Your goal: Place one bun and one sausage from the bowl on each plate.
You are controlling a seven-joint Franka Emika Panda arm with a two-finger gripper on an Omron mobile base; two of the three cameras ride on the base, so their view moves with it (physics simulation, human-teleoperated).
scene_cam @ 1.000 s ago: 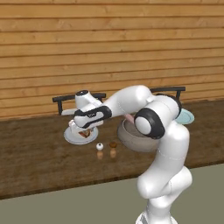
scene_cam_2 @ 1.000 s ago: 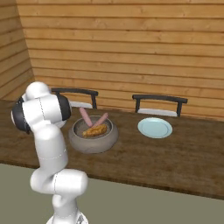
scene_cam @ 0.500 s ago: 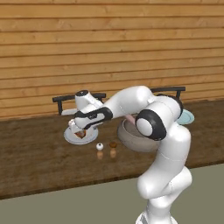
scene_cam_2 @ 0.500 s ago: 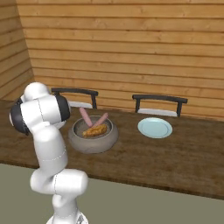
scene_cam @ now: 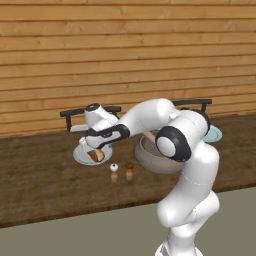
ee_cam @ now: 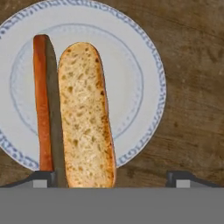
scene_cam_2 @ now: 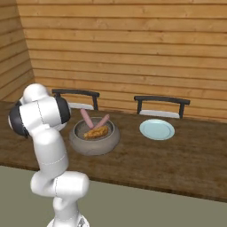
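Note:
In the hand view a pale grey-white plate (ee_cam: 144,87) lies on the dark wood counter, bearing a long split bun (ee_cam: 85,113). My gripper (ee_cam: 113,178) hangs just above them, open, its fingertips wide apart and gripping nothing. From the left base view the gripper (scene_cam: 95,145) hovers over that plate (scene_cam: 80,158) and the bun (scene_cam: 97,155). The speckled grey bowl (scene_cam_2: 93,145) holds another bun (scene_cam_2: 96,131) and two sausages (scene_cam_2: 86,118). The pale blue-green plate (scene_cam_2: 157,129) lies bare to the bowl's right.
Two tiny shakers, one white (scene_cam: 114,167) and one brown (scene_cam: 129,165), stand between the grey-white plate and the bowl (scene_cam: 150,162). Two dark chair backs (scene_cam_2: 75,94) (scene_cam_2: 162,101) rise behind the counter, against the wooden wall.
The jaws have gone from shut to wide open above the grey-white plate, letting go of the bun, which now lies on the plate. The arm has hardly moved.

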